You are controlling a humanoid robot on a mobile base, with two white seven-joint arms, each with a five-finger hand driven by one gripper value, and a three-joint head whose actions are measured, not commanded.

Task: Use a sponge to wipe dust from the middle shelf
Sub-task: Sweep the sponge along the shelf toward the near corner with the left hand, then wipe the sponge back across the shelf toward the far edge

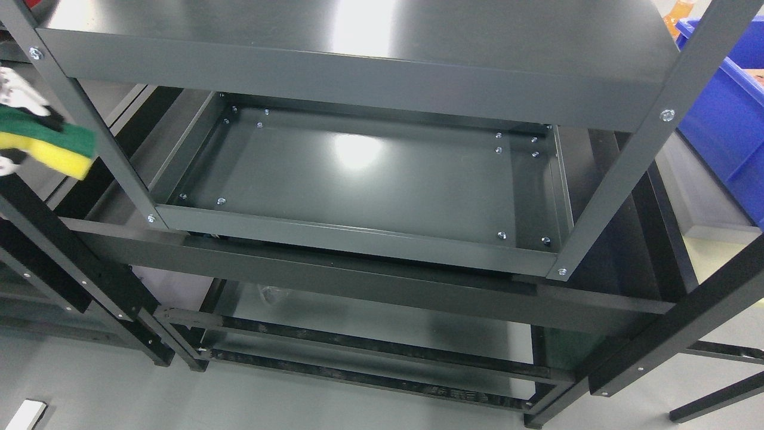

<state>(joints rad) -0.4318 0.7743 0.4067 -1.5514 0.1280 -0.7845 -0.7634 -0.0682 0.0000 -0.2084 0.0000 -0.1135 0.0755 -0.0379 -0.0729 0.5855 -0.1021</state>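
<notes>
While the head camera looks down through a dark grey metal rack, the left hand (15,110) shows at the far left edge, its white fingers (21,95) closed around a sponge (51,146). That sponge has a green scouring layer on top and a yellow layer beneath; it sits outside the rack, just left of the front left post (89,113), with its right corner crossing in front of that post. It touches no shelf.

Top shelf (358,42): a flat panel filling the upper part of the view, its front lip running from the left post to the front right post (632,155).

Middle shelf (370,173): a shallow tray below, walled by raised lips on all four sides, with small bolt heads clustered near each corner. Its floor is bare and reflects a ceiling light near the middle. Open room lies between the top shelf's front lip and the tray's front lip (352,239), bounded left and right by the two slanted posts.

Lower shelf (370,322): partly seen beneath a dark crossbar, with black rails along its front.

A blue bin (725,125) stands beyond the right post at the upper right, apart from the rack. A small white object (24,415) lies on the grey floor (298,406) at the lower left corner. The right hand does not appear.
</notes>
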